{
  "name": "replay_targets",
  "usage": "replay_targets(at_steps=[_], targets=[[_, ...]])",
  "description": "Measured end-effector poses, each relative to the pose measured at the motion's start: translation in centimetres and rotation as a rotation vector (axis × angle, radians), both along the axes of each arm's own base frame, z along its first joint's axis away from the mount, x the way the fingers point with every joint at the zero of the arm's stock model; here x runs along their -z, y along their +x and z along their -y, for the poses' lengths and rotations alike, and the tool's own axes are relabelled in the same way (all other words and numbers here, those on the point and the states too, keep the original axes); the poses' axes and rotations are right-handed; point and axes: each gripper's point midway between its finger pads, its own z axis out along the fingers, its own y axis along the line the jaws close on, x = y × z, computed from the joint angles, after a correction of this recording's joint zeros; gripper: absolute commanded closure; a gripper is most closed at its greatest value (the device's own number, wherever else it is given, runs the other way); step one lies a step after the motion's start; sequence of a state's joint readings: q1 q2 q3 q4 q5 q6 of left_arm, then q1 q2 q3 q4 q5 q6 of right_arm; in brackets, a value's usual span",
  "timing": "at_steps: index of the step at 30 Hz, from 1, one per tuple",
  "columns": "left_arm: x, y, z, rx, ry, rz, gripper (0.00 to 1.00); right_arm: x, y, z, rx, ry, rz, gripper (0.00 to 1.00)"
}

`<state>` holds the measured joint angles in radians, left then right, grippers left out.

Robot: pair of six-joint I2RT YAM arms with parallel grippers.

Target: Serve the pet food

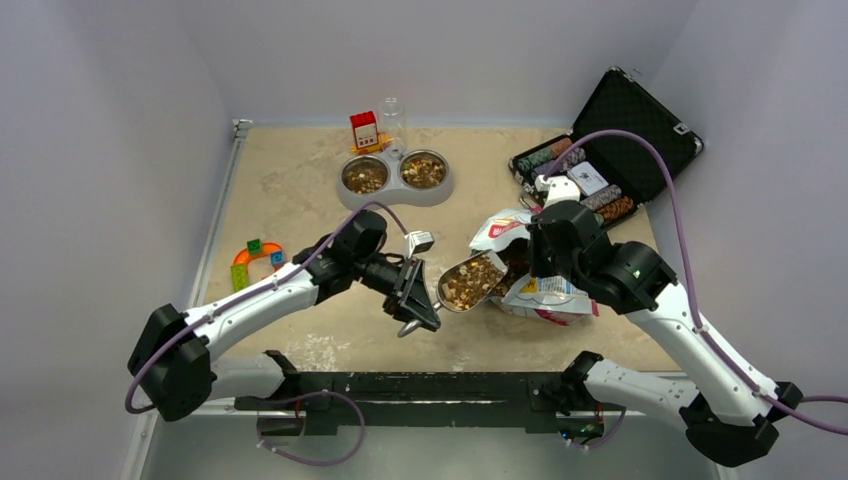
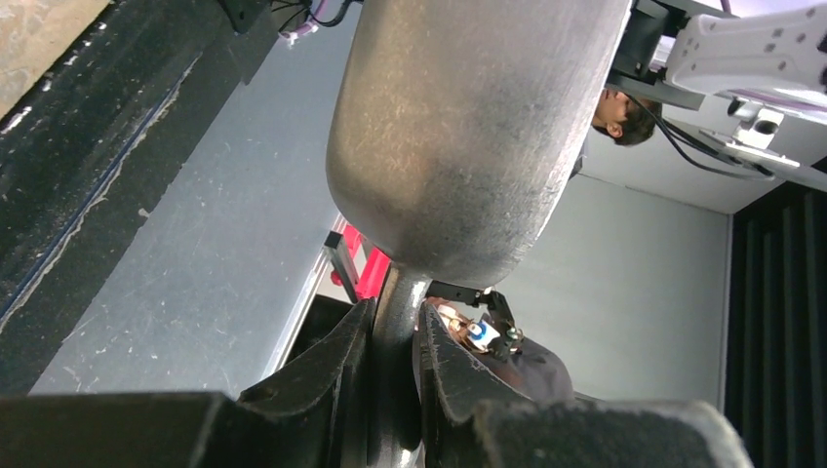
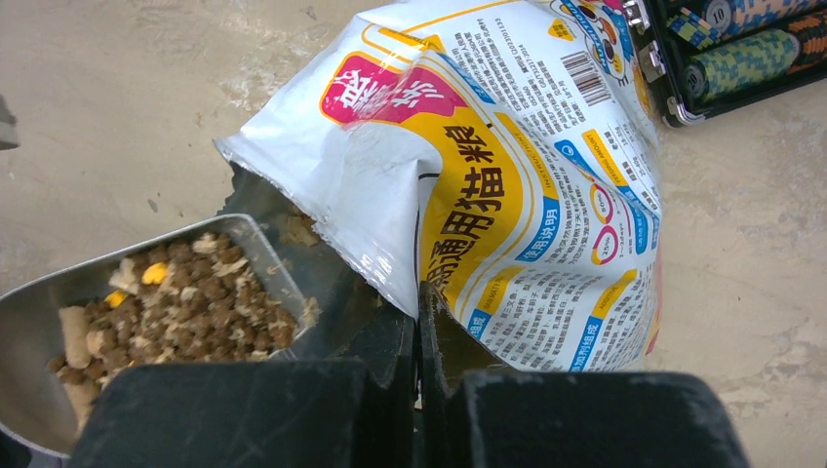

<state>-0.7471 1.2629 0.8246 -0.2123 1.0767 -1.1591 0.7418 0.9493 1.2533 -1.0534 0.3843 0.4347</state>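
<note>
Open table [image 1: 290, 200] left of bag [image 3: 507, 175]; left hand [image 2: 395, 336] pinches scoop [image 2: 458, 146] of kibble [image 3: 185, 297], right hand [image 3: 419, 322] seemingly pinches bag edge

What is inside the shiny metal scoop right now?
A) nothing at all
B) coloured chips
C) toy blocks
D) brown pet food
D: the scoop, held by the left claw at the mouth of the bag that the right claw pinches, is heaped with small brown pet food.
</note>
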Motion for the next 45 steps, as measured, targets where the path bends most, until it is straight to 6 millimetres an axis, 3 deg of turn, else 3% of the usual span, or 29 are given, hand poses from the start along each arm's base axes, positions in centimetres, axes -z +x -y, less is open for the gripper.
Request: replay_targets(at_steps=[6,12,16,20,24,27,34,39,45], targets=[[-2.2,0.0,-0.7,-0.033,-0.05,0.035,1.0,0.2,0.4,0.2,0.026,-0.004,-0.007,1.0],[-3.7,2.4,-1.3,-0.126,-0.085,0.036,1.0,0.2,0.4,0.3,0.033,-0.004,-0.006,1.0],[-4.4,5.0,-2.0,-0.205,-0.093,0.031,1.0,0.3,0.3,0.4,0.031,-0.004,-0.005,1.0],[-4.8,9.3,-2.3,-0.295,-0.103,0.025,1.0,0.3,0.1,0.4,0.023,0.006,-0.006,1.0],[-3.3,14.9,-2.3,-0.401,-0.094,-0.028,1.0,0.4,0.0,0.1,0.013,0.015,-0.014,1.0],[-1.4,18.0,-2.8,-0.462,-0.07,-0.079,1.0,0.3,0.0,-0.2,0.0,0.02,-0.023,1.0],[2.3,24.3,-6.5,-0.628,-0.022,-0.174,1.0,0.4,0.1,-0.4,-0.022,0.006,-0.034,1.0],[3.8,27.0,-10.2,-0.742,0.008,-0.202,1.0,0.6,0.4,-0.6,-0.042,-0.016,-0.044,1.0],[4.8,28.6,-13.3,-0.82,0.053,-0.239,1.0,0.8,0.9,-0.6,-0.061,-0.028,-0.05,1.0]])
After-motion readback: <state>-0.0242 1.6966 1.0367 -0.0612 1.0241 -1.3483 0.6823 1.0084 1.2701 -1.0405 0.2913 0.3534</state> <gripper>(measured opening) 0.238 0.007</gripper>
